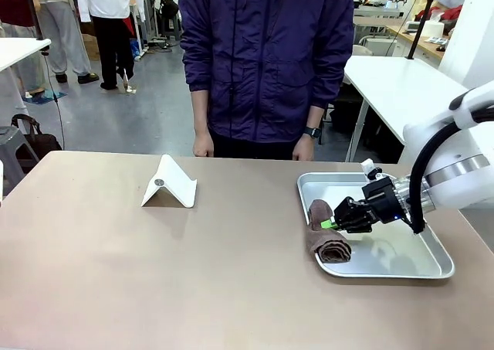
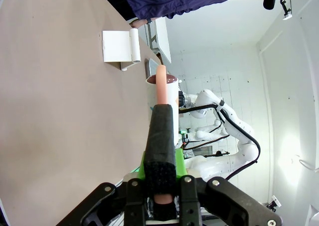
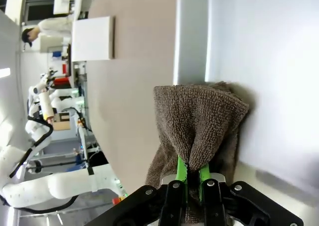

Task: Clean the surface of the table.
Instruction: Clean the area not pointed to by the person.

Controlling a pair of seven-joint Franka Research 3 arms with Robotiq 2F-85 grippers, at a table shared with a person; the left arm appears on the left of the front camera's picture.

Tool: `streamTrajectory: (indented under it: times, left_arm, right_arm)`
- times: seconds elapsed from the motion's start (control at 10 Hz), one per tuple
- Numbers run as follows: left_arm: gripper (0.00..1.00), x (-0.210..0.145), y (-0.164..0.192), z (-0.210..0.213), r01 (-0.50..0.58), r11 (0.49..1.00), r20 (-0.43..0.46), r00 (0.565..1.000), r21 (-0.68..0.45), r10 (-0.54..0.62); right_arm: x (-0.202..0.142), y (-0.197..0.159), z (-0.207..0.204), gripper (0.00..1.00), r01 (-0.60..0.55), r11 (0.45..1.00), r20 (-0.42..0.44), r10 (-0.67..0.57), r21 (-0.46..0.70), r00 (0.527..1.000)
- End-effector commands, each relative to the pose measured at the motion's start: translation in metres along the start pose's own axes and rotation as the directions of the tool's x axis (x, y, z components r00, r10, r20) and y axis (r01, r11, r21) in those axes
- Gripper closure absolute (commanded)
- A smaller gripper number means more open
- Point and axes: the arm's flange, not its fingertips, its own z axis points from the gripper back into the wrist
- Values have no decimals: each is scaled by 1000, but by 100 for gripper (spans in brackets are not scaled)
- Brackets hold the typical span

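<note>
Brownish-taupe worktop (image 1: 154,273) spans the front view, carrying a white folded stand (image 1: 170,183) left of centre and a silver tray (image 1: 401,251) at right; a person (image 1: 266,56) stands at its far edge. Right tool (image 1: 329,224) is clamped on a brown towel (image 1: 332,249) lying over the tray's left rim. Left tool (image 2: 160,168) grips a black-sleeved pink rod (image 2: 162,86).

the right tool (image 3: 192,170) has its green pads pinched tight on a fold of the brown towel (image 3: 199,116). the towel lies at the metal tray's (image 3: 249,31) left rim, seemingly spilling onto the bench (image 3: 134,86). a white stand (image 3: 92,39) sits well apart, farther left.
</note>
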Motion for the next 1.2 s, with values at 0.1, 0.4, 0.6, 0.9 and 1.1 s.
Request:
streamTrajectory:
  times: [0.1,0.4,0.6,0.9,1.1]
  left_arm:
    - [78,-3,-3,0,2,1000,-8,1000,-3,-2]
    - [78,-3,-3,0,2,1000,-8,1000,-3,-2]
    - [78,-3,-3,0,2,1000,-8,1000,-3,-2]
    - [78,-3,-3,0,2,1000,-8,1000,-3,-2]
    - [78,-3,-3,0,2,1000,-8,1000,-3,-2]
  right_arm:
    - [3,2,-17,90,-22,994,34,25,-110,999]
    - [5,5,-20,90,-48,986,55,58,-160,997]
    - [9,1,-8,90,-29,982,102,49,-185,994]
    - [16,-20,31,90,39,976,176,-1,-214,984]
    - [15,-41,56,90,119,971,247,-65,-209,967]
